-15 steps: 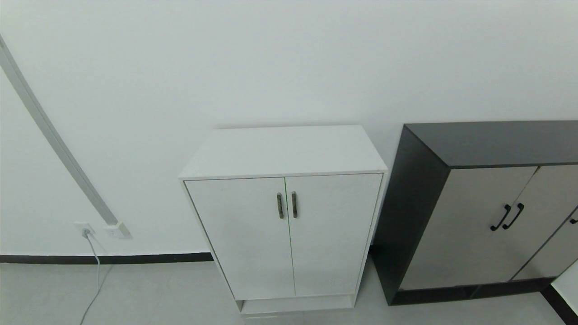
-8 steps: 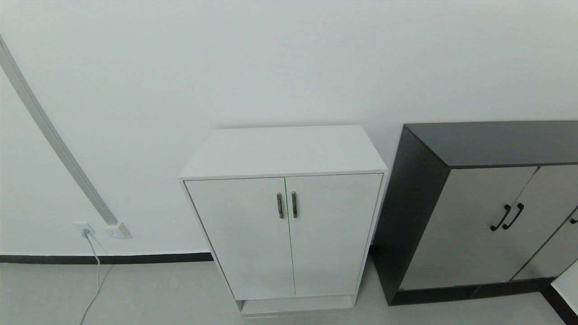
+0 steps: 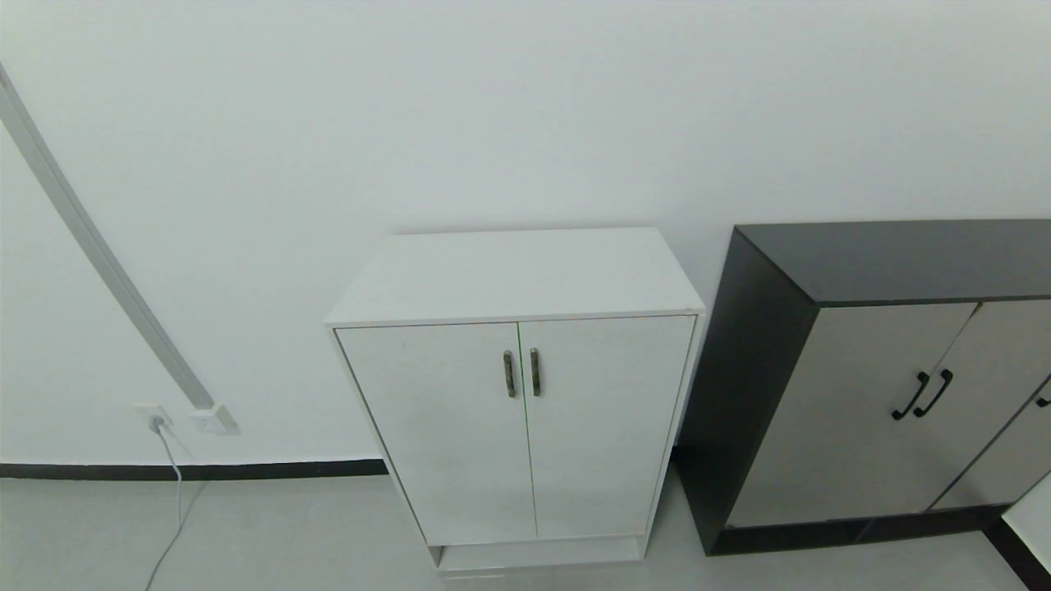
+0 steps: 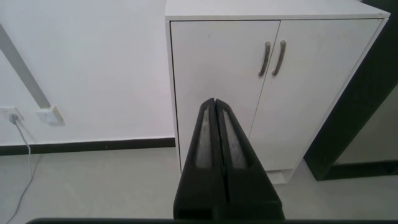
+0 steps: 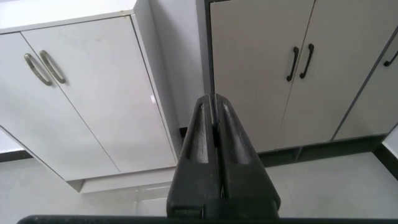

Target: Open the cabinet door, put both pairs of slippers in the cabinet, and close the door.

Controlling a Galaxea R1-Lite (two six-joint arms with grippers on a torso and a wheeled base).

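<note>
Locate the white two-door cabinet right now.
Head view centre: the white two-door cabinet stands against the wall, doors shut, just left of the black-framed cabinet with grey doors.

cabinet is plain white with dull metal handles, next one is black with beige doors, floor is grey

The left gripper, fingers pressed together, hangs before the white cabinet, whose doors sit closed. Just beside that cabinet stands a grey-doored cabinet with black handles.
</note>
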